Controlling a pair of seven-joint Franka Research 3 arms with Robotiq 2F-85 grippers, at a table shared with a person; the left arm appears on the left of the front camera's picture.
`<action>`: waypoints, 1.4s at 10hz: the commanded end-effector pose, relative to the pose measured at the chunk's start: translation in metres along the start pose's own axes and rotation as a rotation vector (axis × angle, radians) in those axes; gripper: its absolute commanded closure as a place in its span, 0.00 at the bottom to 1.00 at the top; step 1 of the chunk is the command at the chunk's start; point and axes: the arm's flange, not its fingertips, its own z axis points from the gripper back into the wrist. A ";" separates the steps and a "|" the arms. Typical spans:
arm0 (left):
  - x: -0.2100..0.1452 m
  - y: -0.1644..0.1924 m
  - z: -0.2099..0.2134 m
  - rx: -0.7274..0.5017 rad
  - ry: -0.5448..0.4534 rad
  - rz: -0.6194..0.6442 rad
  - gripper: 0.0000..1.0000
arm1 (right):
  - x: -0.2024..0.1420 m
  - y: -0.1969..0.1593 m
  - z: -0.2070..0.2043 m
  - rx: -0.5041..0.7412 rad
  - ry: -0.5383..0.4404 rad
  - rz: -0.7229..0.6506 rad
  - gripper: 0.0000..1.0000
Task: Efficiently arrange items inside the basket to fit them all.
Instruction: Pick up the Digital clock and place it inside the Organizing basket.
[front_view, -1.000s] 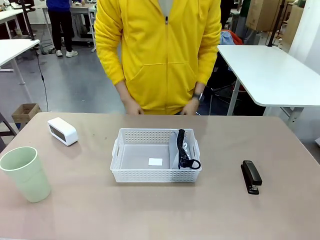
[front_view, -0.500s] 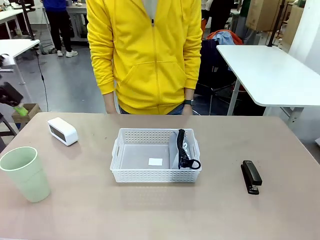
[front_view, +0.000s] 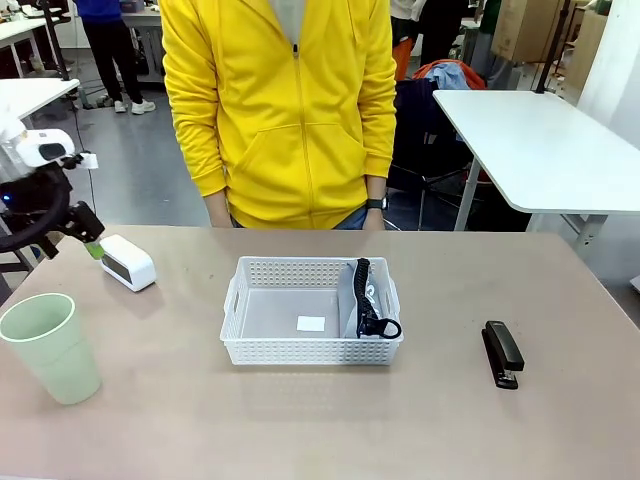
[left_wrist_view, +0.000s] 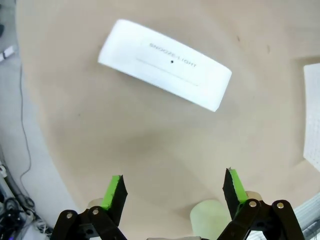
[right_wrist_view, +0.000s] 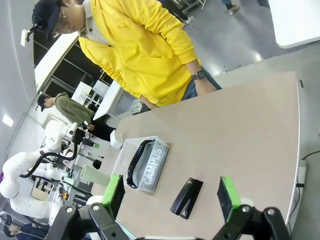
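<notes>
The white basket (front_view: 300, 350) sits mid-table with the grey pouch (front_view: 366, 300) standing on edge against its right wall, black strap on top. The white screen device (front_view: 126, 262) lies at the far left. My left gripper (front_view: 90, 243) hovers just left of it, open; in the left wrist view the device (left_wrist_view: 165, 65) lies ahead of the open left gripper (left_wrist_view: 174, 187), apart from its fingers. The pale green cup (front_view: 50, 345) stands at front left. The black stapler (front_view: 502, 353) lies at the right. My right gripper (right_wrist_view: 171, 195) is open and high off to the side, with the stapler (right_wrist_view: 186, 197) ahead of it.
A person in a yellow hoodie (front_view: 280, 110) stands at the far edge, hands hanging at the table's rim. A small white label (front_view: 311, 323) lies on the basket floor. Bare tabletop (front_view: 300, 420) stretches along the front and between basket and stapler.
My left arm has come in from the left and dropped toward the white device. The person has straightened, shifted left and drawn the hands back from the table.
</notes>
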 end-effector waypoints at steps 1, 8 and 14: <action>0.015 -0.003 0.004 0.006 -0.015 -0.022 0.00 | 0.003 -0.001 0.000 0.014 -0.017 0.029 0.00; 0.020 -0.008 0.001 0.013 -0.020 -0.026 0.00 | 0.003 -0.001 0.000 0.014 -0.017 0.029 0.00; 0.038 0.012 -0.002 -0.106 0.137 -1.155 0.00 | 0.003 -0.001 0.000 0.014 -0.017 0.029 0.00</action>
